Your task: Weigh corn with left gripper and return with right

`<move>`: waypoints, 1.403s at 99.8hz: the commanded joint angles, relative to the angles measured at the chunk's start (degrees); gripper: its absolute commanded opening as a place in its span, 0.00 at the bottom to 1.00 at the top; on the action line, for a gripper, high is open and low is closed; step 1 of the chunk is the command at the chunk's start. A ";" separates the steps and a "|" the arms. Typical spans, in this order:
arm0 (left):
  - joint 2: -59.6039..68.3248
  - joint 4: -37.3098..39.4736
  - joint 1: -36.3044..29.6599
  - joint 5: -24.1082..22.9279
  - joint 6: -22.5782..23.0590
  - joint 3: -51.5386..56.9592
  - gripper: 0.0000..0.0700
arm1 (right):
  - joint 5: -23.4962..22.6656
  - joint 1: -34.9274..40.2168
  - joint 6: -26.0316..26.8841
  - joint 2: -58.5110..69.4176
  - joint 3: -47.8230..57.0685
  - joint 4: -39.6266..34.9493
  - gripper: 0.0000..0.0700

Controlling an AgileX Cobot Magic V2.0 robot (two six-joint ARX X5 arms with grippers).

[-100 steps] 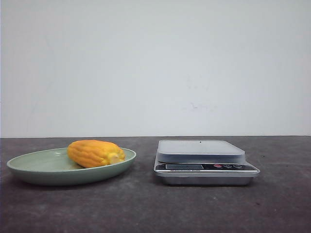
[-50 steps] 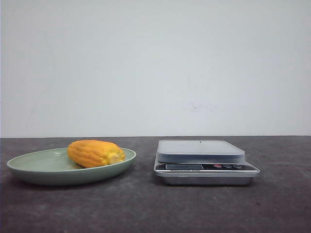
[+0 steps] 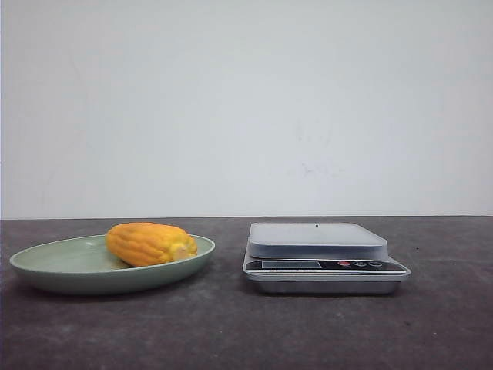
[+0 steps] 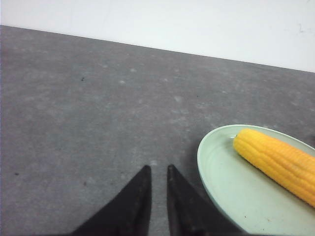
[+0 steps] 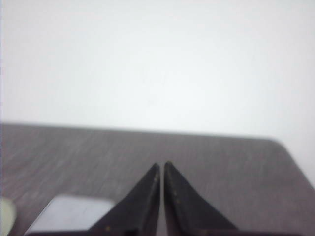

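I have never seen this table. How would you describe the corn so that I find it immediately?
On the dark grey table, two things stand side by side: a silver kitchen scale on the right and a shallow pale green plate on the left. The corn lies on its side in that plate, a short orange-yellow cob with ridged kernel rows. It is the only brightly coloured thing there.

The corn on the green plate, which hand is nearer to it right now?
Left. The left hand hangs just off the plate rim, the corn lying close by. The right hand is over by the scale, with no corn in its view.
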 commanded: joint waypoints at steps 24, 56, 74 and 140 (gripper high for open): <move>-0.09 -0.26 0.02 0.31 0.50 -0.90 0.01 | -2.71 -6.88 0.09 -7.56 -27.74 15.50 0.01; -0.09 -0.26 0.02 0.31 0.50 -0.90 0.02 | -2.93 -6.88 4.04 -8.48 -35.52 15.76 0.01; -0.09 -0.24 0.02 0.31 0.50 -0.87 0.01 | -2.84 -6.88 5.22 -8.48 -36.28 15.39 0.01; -0.09 -0.26 -0.04 0.31 0.50 -0.87 0.01 | -2.73 -6.91 5.22 -8.48 -36.26 16.61 0.01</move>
